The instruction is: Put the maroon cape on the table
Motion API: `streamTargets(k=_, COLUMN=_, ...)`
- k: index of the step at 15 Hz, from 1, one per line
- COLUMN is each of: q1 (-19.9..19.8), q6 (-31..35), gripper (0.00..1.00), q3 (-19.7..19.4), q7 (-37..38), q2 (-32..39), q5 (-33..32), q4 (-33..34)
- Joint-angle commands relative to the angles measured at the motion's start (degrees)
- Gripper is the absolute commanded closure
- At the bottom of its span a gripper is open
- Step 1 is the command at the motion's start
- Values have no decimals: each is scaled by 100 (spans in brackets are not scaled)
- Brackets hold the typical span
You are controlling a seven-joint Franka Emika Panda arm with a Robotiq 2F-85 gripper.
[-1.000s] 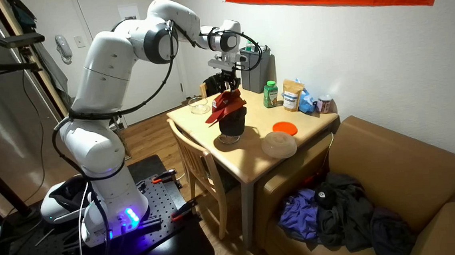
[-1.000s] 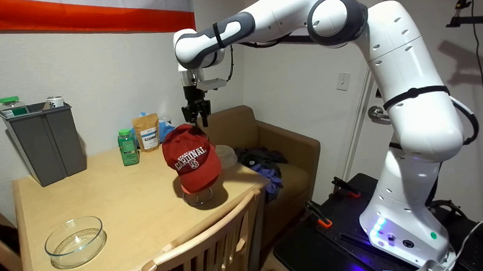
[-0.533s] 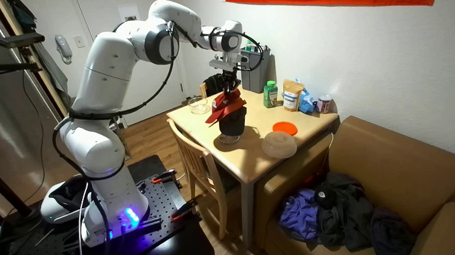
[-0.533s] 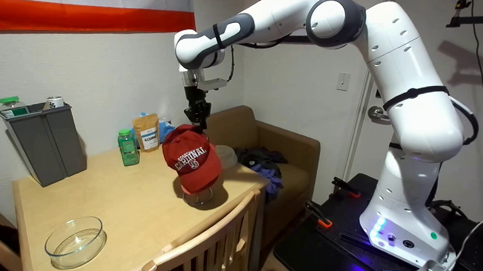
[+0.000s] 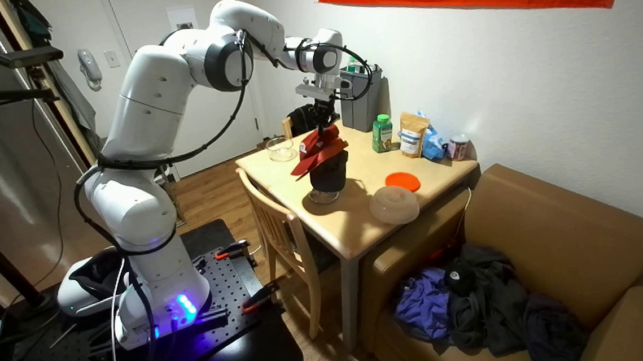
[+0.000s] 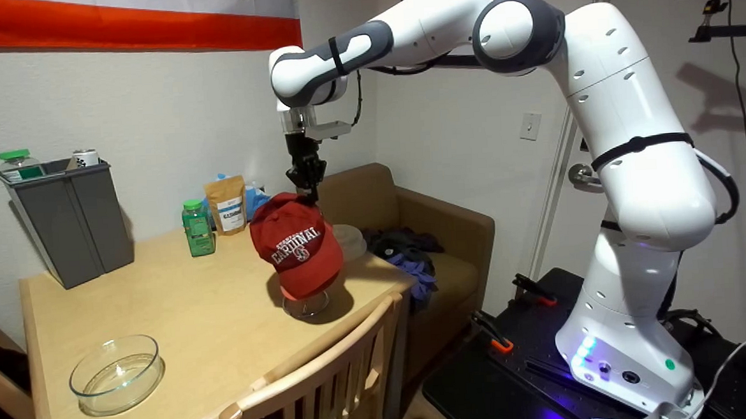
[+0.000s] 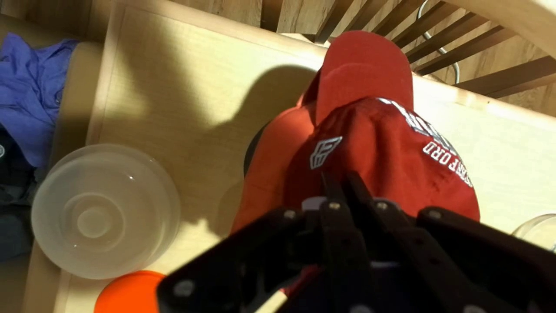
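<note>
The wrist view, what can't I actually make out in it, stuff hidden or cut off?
In the wrist view:
Red cap, rear of crown: mostly hidden by the tool.
Lower red cap: largely hidden by the red cap above it.
Wire stand: hidden by the caps; its base shows in both exterior views.
Orange lid: cut off by the bottom edge.
Glass bowl: cut off by the right edge.

Under the gripper, the maroon baseball cap bears white CARDINAL across its front, smaller STANFORD above and an S beneath. Higher than the gripper, the red-and-white wall banner shows cropped letters ending in BLIC. Lower than the gripper, print on the pouch and green-capped bottle is too blurred to read.
</note>
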Motion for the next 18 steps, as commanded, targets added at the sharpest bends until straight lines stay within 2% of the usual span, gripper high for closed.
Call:
streamTargets(k=1, q1=2, q6=-263, gripper=64, q3=-19, q7=-122, q2=58, q5=-43, q4=187)
streamTargets(k=6, q1=-13, q6=-319, gripper=28, q3=-13, q7=-134, q2=86, q5=-18, q4=208)
streamTargets(k=8, q1=-18, q6=-331, gripper=25, q3=-11, q7=-137, q2=98, q5=-10, q4=212)
streamTargets(k=9, q1=-21, q6=-333, gripper=28, q3=-10, q7=-142, q2=106, q5=-7, q4=213)
streamTargets(k=10, q1=-22, q6=-336, gripper=51, q3=-14, q7=-151, q2=116, q5=-19, q4=211)
streamTargets(k=11, q1=-25, q6=-337, gripper=53, q3=-15, q7=-154, q2=122, q5=-19, q4=209)
streamTargets(k=15, q1=-53, q6=-315, gripper=84, q3=-16, q7=-172, q2=119, q5=-8, q4=172)
streamTargets(k=17, q1=-75, q6=-295, gripper=97, q3=-14, q7=-199, q2=91, q5=7, q4=145)
streamTargets(k=18, q1=-80, q6=-288, gripper=100, q3=-13, q7=-194, q2=79, q5=12, q4=135)
